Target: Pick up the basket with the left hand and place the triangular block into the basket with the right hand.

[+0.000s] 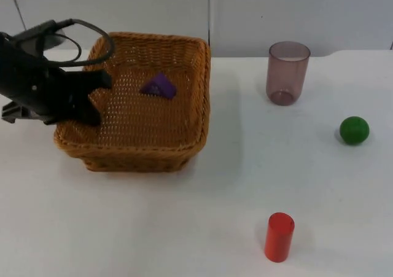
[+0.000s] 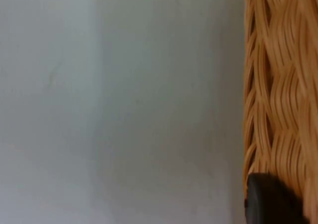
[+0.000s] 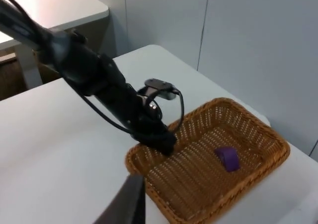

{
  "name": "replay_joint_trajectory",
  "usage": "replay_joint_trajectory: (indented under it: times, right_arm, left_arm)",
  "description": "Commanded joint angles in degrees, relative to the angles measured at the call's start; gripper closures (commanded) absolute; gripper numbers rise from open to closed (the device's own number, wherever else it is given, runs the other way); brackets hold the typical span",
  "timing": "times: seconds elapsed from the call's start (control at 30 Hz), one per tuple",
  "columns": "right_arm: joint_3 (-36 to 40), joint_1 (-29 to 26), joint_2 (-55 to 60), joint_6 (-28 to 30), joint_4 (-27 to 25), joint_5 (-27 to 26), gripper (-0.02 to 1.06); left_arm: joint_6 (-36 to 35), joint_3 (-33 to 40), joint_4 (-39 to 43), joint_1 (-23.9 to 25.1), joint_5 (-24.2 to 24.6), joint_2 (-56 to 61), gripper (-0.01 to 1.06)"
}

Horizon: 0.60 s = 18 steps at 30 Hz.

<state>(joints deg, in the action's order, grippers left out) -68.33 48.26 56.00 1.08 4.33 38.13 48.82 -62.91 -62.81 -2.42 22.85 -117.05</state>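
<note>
At the left part of the white tabletop (image 1: pixel 184 228) the left hand is at the square woven wicker basket (image 1: pixel 184 143), and the small purple triangular block (image 1: pixel 159 86) lies already inside it, on the woven floor, toward the far wall. So the placing part of the task looks done, as I judge it from how things lie now.

At the basket's left rim the left hand (image 1: pixel 96 99) is placed, one black finger reaching over the rim into the basket. The left wrist view has the woven side wall (image 2: pixel 278 85) very close beside a black fingertip (image 2: pixel 268 204), so the fingers seem to stand on both sides of the wall. If they are pressed onto the wicker or have let go a little, I cannot tell. Nor am I sure if the basket rests on the tabletop or is lifted a little.

From the right wrist view one looks from far across the tabletop at the basket (image 3: pixel 258 134), the block (image 3: pixel 227 158) and the left arm; the right hand (image 3: pixel 130 200) is well apart from all of them and seems to wait. Of its opening I cannot tell.

Near the partition stands a translucent brownish plastic cup (image 1: pixel 287 72), to its right lies a green ball (image 1: pixel 354 130), and nearer the front edge stands a red cylinder block (image 1: pixel 279 236); all are well apart from the basket.

The step in hand, I think, is the ending: what remains would be for the left hand to lower the basket if it is lifted, free the rim if it is still held, and move away without dragging the basket.
</note>
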Motion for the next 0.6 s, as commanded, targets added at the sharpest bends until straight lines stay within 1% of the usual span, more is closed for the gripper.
replay_joint_trajectory:
  times: [0.0,0.1,0.17,0.2,0.23,0.27,0.3,0.33,0.4,0.43,0.47,0.5,0.53,0.57]
  right_arm:
    - [0.1,0.2,-0.2,-0.2,0.1,-0.6,-0.01]
    - [0.1,0.2,-0.2,-0.2,0.1,-0.6,-0.01]
    - [0.1,0.2,-0.2,-0.2,0.1,-0.7,-0.01]
    - [0.1,0.2,-0.2,-0.2,0.1,-0.7,-0.01]
    - [0.1,0.2,-0.2,-0.2,0.1,-0.7,-0.01]
    - [0.1,0.2,-0.2,-0.2,0.1,-0.9,-0.01]
    - [0.1,0.2,-0.2,-0.2,0.3,-1.0,-0.01]
    - [0.1,0.2,-0.2,-0.2,0.3,-1.0,-0.01]
    - [0.1,0.2,-0.2,-0.2,0.3,-1.1,-0.01]
    - [0.1,0.2,-0.2,-0.2,0.6,-1.1,-0.01]
    - [0.1,0.2,-0.2,-0.2,0.8,-1.1,-0.01]
    - [0.1,0.2,-0.2,-0.2,1.4,-1.1,-0.01]
    - [0.1,0.2,-0.2,-0.2,1.4,-1.1,-0.01]
    - [0.1,0.2,-0.2,-0.2,1.7,-1.1,-0.01]
  left_arm:
    - [0.6,-2.1,-1.7,-0.3,0.2,-2.0,1.05]
    - [0.8,-3.1,-2.2,-0.3,0.2,-3.8,1.05]
    - [0.9,-3.1,-2.4,-0.3,-0.3,-4.4,1.01]
    - [1.2,-3.1,-2.1,-0.3,-0.7,-4.5,0.94]
    - [1.9,-3.1,-2.1,-0.3,-0.7,-4.5,0.85]
    - [2.1,-3.1,-2.1,-0.3,-0.5,-4.5,0.73]
    - [2.3,-3.1,-2.1,-0.3,-0.5,-4.5,0.59]
    - [2.3,-3.1,-2.1,-0.3,-0.5,-4.5,0.59]
    - [2.3,-3.1,-2.1,-0.3,-0.7,-3.8,0.32]
    - [2.9,-3.1,-1.6,0.0,-0.9,-3.2,0.15]
    - [3.3,-3.1,0.0,0.6,-1.0,-2.2,0.03]
    - [3.2,-3.1,2.1,1.2,-0.7,-1.1,0.00]
    - [3.2,-3.1,2.1,1.2,-0.7,-1.1,0.00]
    - [3.2,-3.1,5.4,2.2,0.3,0.6,0.00]
